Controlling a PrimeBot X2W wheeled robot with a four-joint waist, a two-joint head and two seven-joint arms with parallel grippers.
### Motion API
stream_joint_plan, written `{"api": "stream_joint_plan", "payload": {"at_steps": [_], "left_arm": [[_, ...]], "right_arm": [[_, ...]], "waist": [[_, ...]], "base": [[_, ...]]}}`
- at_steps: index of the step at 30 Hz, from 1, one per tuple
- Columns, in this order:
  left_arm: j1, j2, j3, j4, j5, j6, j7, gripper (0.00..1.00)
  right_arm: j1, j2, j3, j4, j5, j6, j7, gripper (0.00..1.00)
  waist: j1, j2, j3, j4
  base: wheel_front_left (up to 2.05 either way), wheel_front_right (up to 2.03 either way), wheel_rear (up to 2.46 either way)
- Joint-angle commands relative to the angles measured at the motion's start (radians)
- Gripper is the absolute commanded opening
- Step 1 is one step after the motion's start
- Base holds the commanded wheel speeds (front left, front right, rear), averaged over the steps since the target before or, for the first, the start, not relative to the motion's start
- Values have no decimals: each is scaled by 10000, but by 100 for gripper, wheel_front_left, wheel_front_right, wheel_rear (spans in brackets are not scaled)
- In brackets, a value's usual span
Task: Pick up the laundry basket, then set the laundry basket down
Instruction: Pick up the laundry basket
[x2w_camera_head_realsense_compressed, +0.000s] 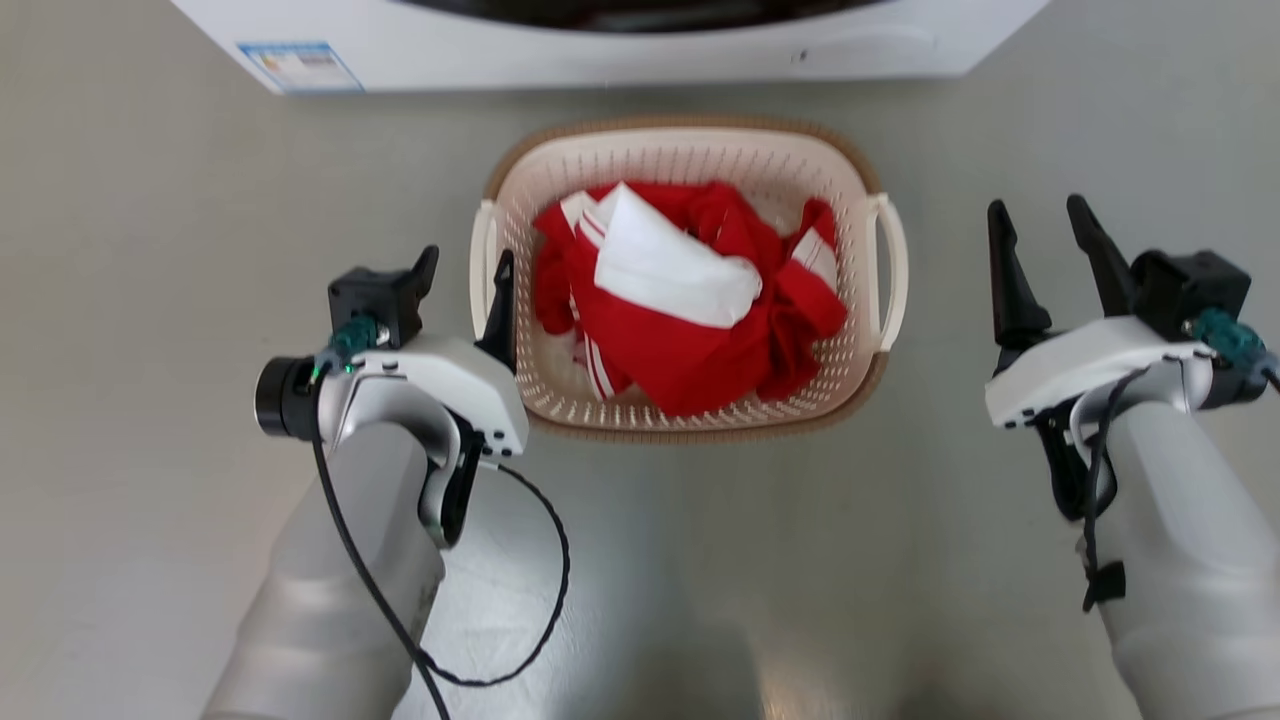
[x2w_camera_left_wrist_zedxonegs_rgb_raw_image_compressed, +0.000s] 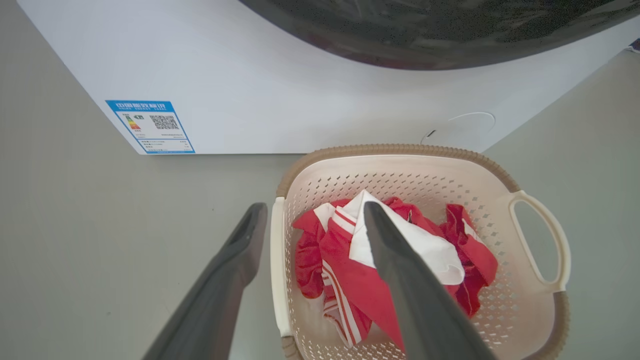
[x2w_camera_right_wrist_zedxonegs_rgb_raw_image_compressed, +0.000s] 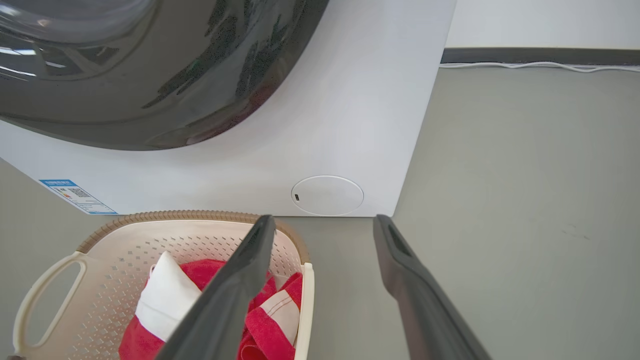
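- The laundry basket (x2w_camera_head_realsense_compressed: 690, 150) is sitting on the floor at frame centre, just below the washing machine (x2w_camera_head_realsense_compressed: 600, 50). I'm judging it as not lifted.
- The left gripper (x2w_camera_head_realsense_compressed: 467, 258) is straddling the left handle (x2w_camera_head_realsense_compressed: 483, 240), fingers spread, one outside the wall and one inside. It isn't clamping.
- The right gripper (x2w_camera_head_realsense_compressed: 1035, 205) is hovering at frame right, fingers spread and holding nothing, apart from the right handle (x2w_camera_head_realsense_compressed: 893, 275).
- Remaining, as I'm reading it: grip, lift, set-down.
- Counting: one basket, two handles, two grippers, one machine, and one red-and-white cloth heap (x2w_camera_head_realsense_compressed: 690, 300) whose pieces can't be counted.
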Motion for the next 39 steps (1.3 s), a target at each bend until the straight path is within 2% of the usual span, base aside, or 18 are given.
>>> {"api": "stream_joint_plan", "payload": {"at_steps": [1, 10, 18, 23, 39], "left_arm": [[-274, 171, 135, 65, -155, 70, -63, 100], [-1741, 171, -438, 1634, -832, 107, -63, 100], [-2867, 171, -1212, 2721, -1303, 244, -63, 100], [-3364, 171, -1494, 3303, -1357, 519, -63, 100], [-4043, 171, -1723, 3857, -1343, 607, -63, 100]], "right_arm": [[-122, -61, 240, -7, 77, 62, -120, 100], [-1180, -163, 629, 1220, 341, 62, -120, 100], [-1835, -88, 973, 1598, 636, 62, -120, 100], [-2027, -36, 1168, 1702, 800, 62, -120, 100], [-2321, 51, 1886, 2114, 1311, 62, -120, 100]], "waist": [[-1, 0, 481, -2], [-1, 0, 1449, 43], [-1, 0, 2237, -42], [-1, 0, 2589, -123], [-1, 0, 3237, -149]], "base": [[0, 0, 0], [0, 0, 0], [0, 0, 0], [0, 0, 0], [0, 0, 0]]}}
